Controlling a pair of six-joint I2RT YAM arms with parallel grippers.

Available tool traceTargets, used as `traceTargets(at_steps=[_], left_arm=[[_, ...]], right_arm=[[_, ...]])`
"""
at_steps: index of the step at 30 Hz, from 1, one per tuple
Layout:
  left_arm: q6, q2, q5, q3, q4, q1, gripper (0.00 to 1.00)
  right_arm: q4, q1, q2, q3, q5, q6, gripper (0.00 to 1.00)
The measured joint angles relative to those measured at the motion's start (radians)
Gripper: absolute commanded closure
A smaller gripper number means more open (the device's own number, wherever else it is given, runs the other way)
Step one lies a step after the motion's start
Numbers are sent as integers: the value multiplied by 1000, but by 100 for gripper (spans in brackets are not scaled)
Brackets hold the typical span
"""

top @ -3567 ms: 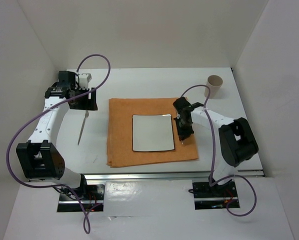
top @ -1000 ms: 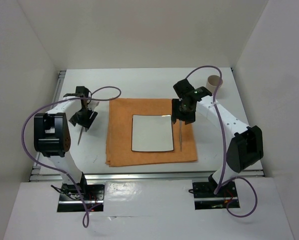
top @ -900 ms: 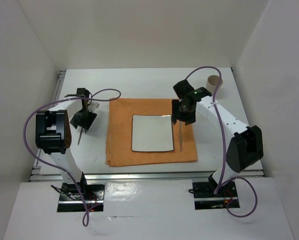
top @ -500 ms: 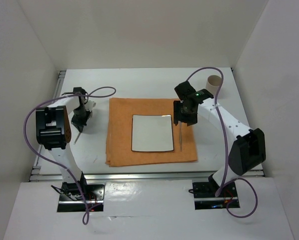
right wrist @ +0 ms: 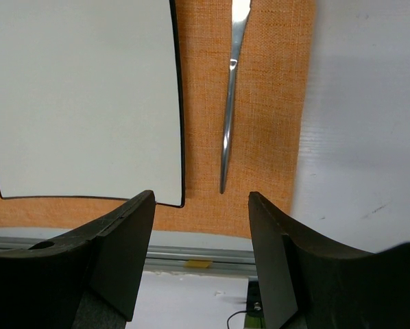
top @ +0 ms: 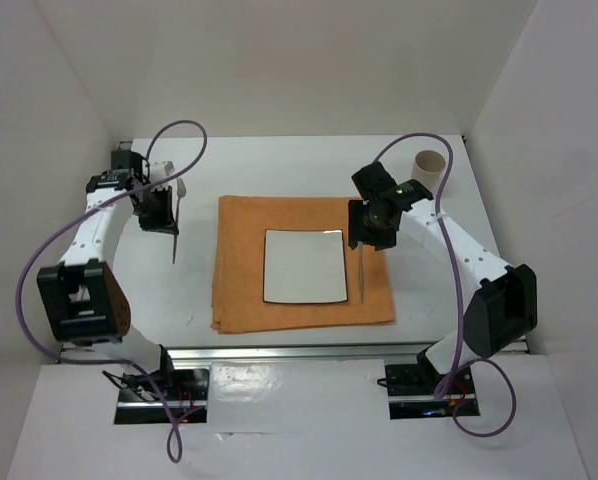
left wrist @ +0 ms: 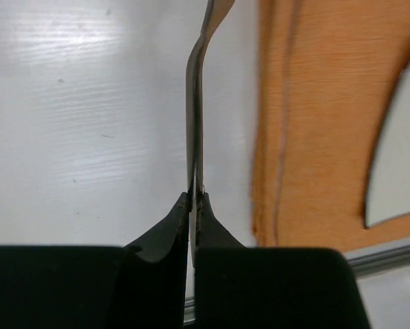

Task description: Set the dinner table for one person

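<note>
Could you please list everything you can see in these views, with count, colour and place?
table: one, white, under everything.
cloth: one, orange, mid-table.
plate: one, white, square, on the cloth.
laid utensil: one, silver, on the cloth, right of the plate.
held utensil: one, silver, left of the cloth.
cup: one, tan, far right corner.
left gripper: black, shut on the held utensil.
right gripper: black, open, over the laid utensil.

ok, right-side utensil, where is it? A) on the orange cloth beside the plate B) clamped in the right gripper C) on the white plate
A: the utensil lies flat on the orange cloth next to the plate, with the right gripper open and clear of it.
</note>
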Motion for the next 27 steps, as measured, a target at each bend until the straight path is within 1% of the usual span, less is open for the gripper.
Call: traceTargets(at_steps=[4,7,10,14,16,20,27], left_arm=[[-77,-172,84,-30,3,-61,100],[-140,-206,153,-104,7,-130,100],[-196,-179,263,-212,34,-188,100],[-278,-159,400,-366,118,-235,100],[-311,-154,415,-396,154,-267,100],[-374,-121,422,-397,249,-328,100],[-441,6,427,-424,400,-334,100]], right_arm=[[0,5,-8,0,-2,4,35],[0,6,-13,0,-5,8,35],[0,6,-16,0,-7,11,35],[0,6,-24,-1,-9,16,35],[-2,6,-29,-2,-10,23,35],[-3,6,-56,-29,-12,34,35],[-5,11,-69,-40,-12,37,35]])
